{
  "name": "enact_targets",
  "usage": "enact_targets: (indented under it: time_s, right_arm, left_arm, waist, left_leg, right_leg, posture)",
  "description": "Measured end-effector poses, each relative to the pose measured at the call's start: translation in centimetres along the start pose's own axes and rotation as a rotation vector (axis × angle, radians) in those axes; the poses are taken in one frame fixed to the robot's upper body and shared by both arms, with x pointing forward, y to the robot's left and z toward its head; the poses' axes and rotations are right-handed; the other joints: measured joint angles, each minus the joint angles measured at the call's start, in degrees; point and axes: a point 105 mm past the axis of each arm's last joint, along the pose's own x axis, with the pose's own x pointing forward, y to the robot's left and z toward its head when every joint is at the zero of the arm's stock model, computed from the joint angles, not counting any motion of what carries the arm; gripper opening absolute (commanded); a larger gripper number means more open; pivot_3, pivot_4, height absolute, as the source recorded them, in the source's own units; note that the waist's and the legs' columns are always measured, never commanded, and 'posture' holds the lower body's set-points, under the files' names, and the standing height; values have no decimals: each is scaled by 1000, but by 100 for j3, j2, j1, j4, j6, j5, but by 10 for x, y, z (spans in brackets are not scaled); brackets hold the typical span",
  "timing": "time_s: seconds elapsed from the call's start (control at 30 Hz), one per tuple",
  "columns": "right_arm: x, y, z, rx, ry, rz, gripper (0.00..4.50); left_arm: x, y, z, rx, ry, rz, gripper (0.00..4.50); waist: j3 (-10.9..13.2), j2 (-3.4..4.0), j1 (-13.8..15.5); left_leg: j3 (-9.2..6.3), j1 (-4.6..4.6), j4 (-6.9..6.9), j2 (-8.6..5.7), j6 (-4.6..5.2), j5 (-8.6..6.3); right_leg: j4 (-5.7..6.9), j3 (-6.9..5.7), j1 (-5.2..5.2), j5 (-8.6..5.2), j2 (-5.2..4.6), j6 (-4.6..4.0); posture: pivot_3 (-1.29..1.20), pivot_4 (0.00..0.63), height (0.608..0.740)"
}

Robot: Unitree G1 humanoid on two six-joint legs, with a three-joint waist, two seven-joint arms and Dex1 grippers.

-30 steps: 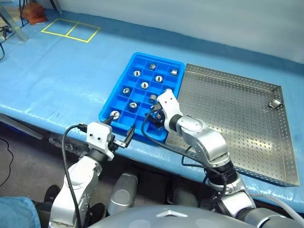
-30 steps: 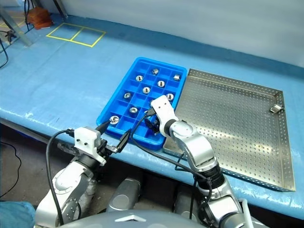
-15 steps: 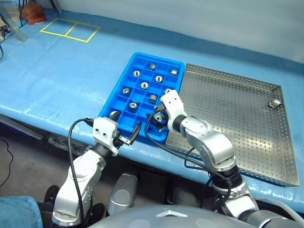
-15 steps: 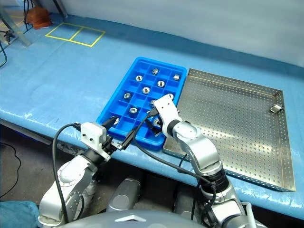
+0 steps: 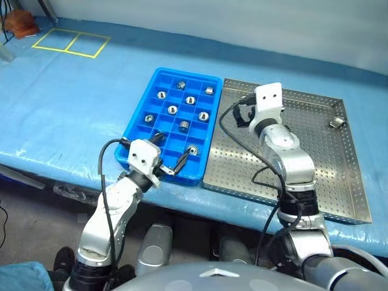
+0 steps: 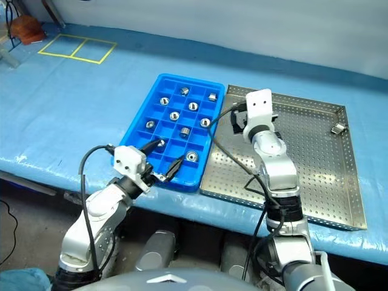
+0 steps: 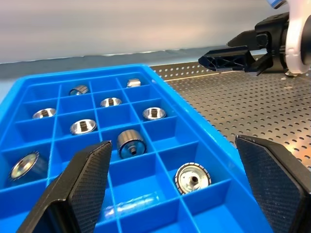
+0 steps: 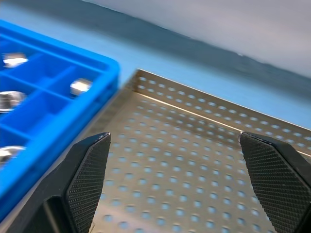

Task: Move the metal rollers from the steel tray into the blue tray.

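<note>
The blue tray (image 5: 189,73) lies left of the steel tray (image 5: 303,170), their long sides touching. Several metal rollers (image 5: 172,110) sit in the blue tray's compartments, one of them near its front right corner (image 5: 193,149). One small shiny roller (image 5: 337,123) rests in the steel tray's far right corner. My left gripper (image 5: 173,147) hangs open and empty over the blue tray's near end. Open and empty as well, my right gripper (image 5: 241,114) hovers over the steel tray's left part, close to the blue tray's rim, and its fingers (image 7: 228,53) also appear in the left wrist view.
Both trays lie on a table under a blue cover. Yellow tape squares (image 5: 66,41) mark its far left corner, beside a brown object (image 5: 18,21). The table's front edge runs just below the trays. Black cables loop off both wrists.
My right gripper has swung from the blue tray's near right corner out over the steel tray. The left gripper has edged forward over the blue tray's near end. The head view has shifted.
</note>
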Motion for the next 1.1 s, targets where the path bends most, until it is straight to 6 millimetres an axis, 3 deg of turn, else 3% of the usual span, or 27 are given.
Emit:
enact_targets:
  time_s: [0.33,0.67,0.9,1.1]
  right_arm:
    - [24,-49,-16,18,25,-236,4482]
    - [38,-95,-33,110,83,-455,4482]
    - [48,-109,-45,173,143,-497,4482]
    - [53,-115,-55,404,180,-493,4482]
  left_arm:
    - [27,-36,5,1,-24,-200,4500]
    - [38,-46,11,37,-43,-298,4500]
    - [39,-46,11,35,-51,-295,4500]
    - [38,-46,8,28,-48,-271,4500]
  waist:
    - [0,1,-398]
    - [0,2,-654]
    - [1,3,-732]
    - [1,3,-716]
  left_leg:
    - [3,2,3,-2,6,3]
    - [12,15,16,-9,17,10]
    - [15,26,18,-12,22,13]
    - [15,28,18,-13,29,17]
  right_leg:
    - [6,11,2,22,0,-12]
    - [38,34,5,22,1,-9]
    - [65,45,3,21,2,-10]
    - [68,48,6,23,2,-8]
  posture:
    - [111,150,740]
    - [96,150,740]
    - [149,150,740]
    - [169,150,740]
